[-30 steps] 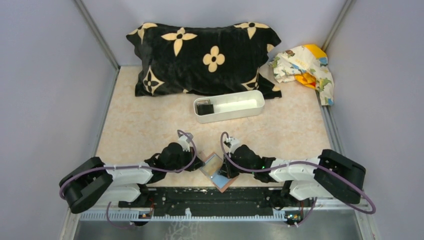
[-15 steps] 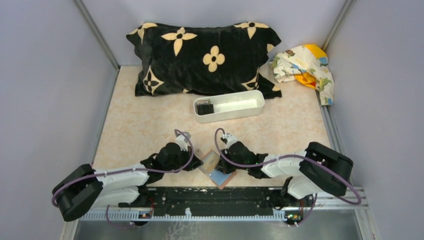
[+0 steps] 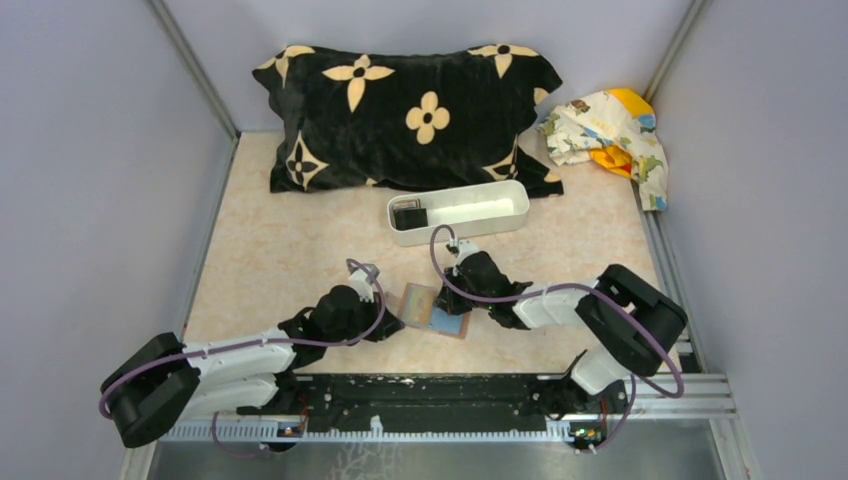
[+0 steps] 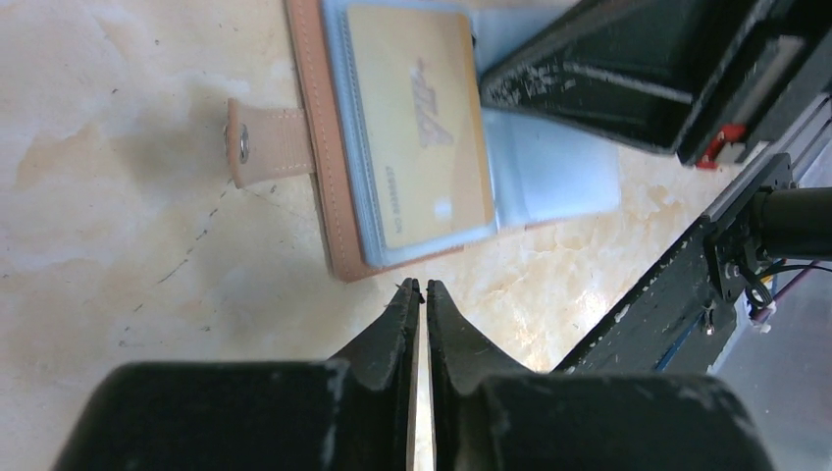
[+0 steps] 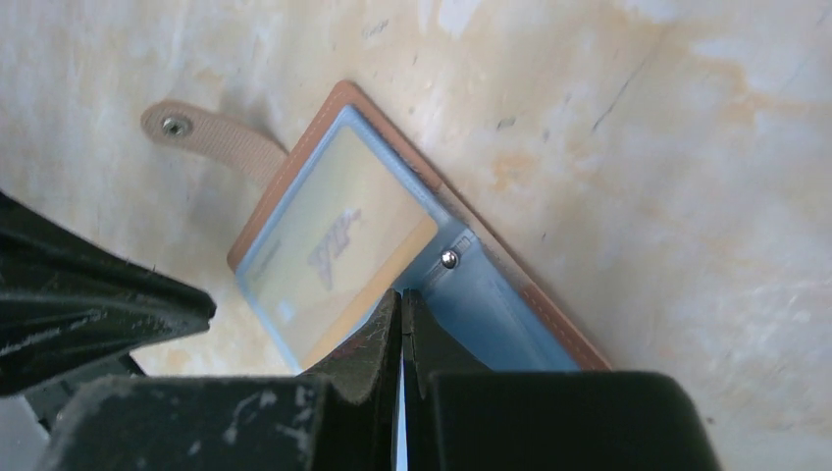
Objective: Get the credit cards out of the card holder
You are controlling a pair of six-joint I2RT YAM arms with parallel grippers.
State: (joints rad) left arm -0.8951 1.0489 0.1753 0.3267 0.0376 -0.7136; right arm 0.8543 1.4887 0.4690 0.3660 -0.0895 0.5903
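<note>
The card holder [image 3: 452, 325] lies open and flat on the table between my two grippers, brown rim out and light blue inside up. A tan-yellow credit card [image 4: 417, 123] sits in its clear pocket, and the snap strap [image 4: 265, 142] sticks out to one side. My left gripper [image 4: 419, 287] is just off the holder's brown edge [image 4: 329, 147], not touching it. Its jaws stand a hairline apart with nothing between them. My right gripper [image 5: 400, 294] is shut, its tips resting on the blue inside [image 5: 491, 314] beside the card's edge [image 5: 334, 245].
A long white tray [image 3: 500, 222] stands behind the grippers with a dark card [image 3: 407, 215] in its left end. A black flowered pillow [image 3: 405, 115] and a crumpled cloth [image 3: 610, 130] lie at the back. The black rail [image 3: 430, 395] runs along the near edge.
The card holder has turned from a diamond pose and slid away from the near edge. The right arm reached forward with it. The left gripper now sits just clear of its edge.
</note>
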